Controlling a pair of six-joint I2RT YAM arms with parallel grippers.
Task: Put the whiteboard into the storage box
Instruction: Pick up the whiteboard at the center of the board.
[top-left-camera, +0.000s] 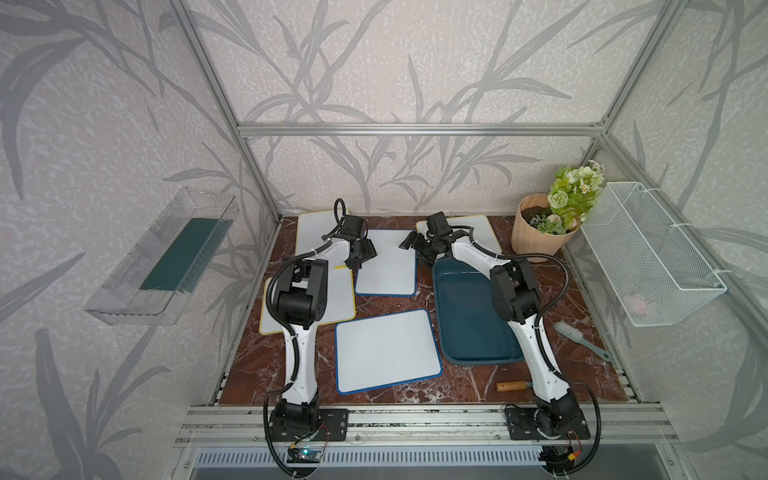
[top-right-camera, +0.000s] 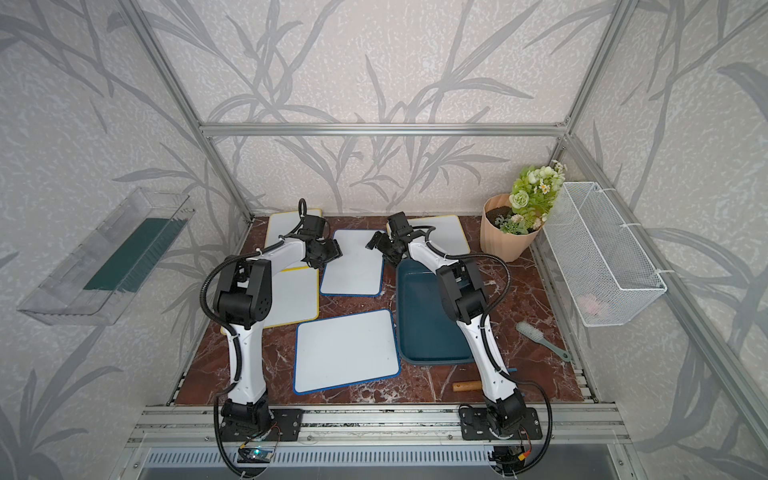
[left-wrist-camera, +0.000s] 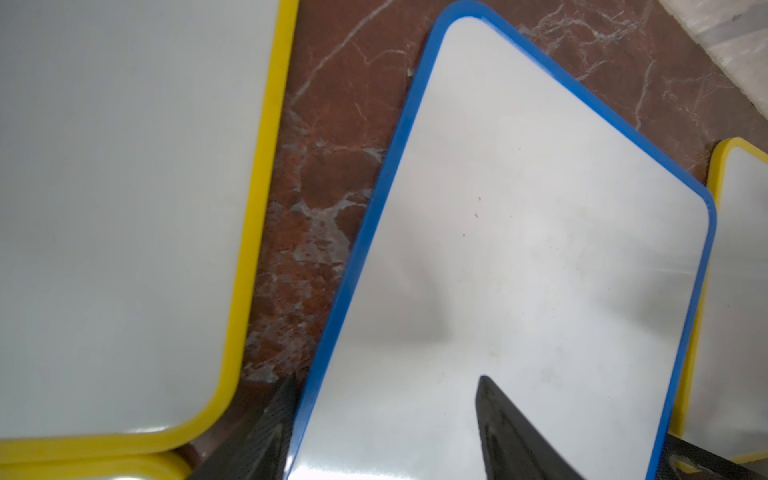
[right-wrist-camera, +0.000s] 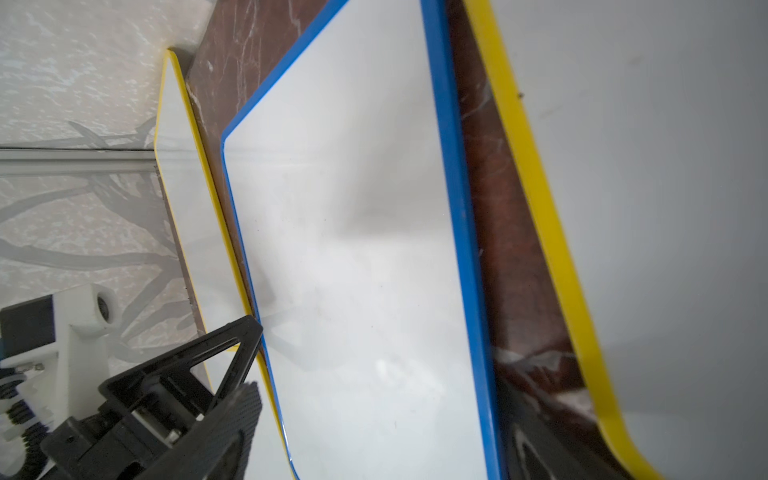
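Left pincer (left-wrist-camera: 387, 377), released, straddles an edge of the blue-rimmed whiteboard (top-left-camera: 386, 266); right pincer (top-left-camera: 415, 249), also released, hangs nearby. Flat on the counter (top-left-camera: 386, 302) beside the storage box (top-left-camera: 465, 324) (no gap shows underneath), the board may skid away when squeezed.

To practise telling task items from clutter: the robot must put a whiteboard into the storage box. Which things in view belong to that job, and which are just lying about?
Belong to the job:
- two blue-edged whiteboards
- three yellow-edged whiteboards
- storage box

Just lying about:
- flower pot
- brush
- wooden-handled tool
- wire basket
- clear bin
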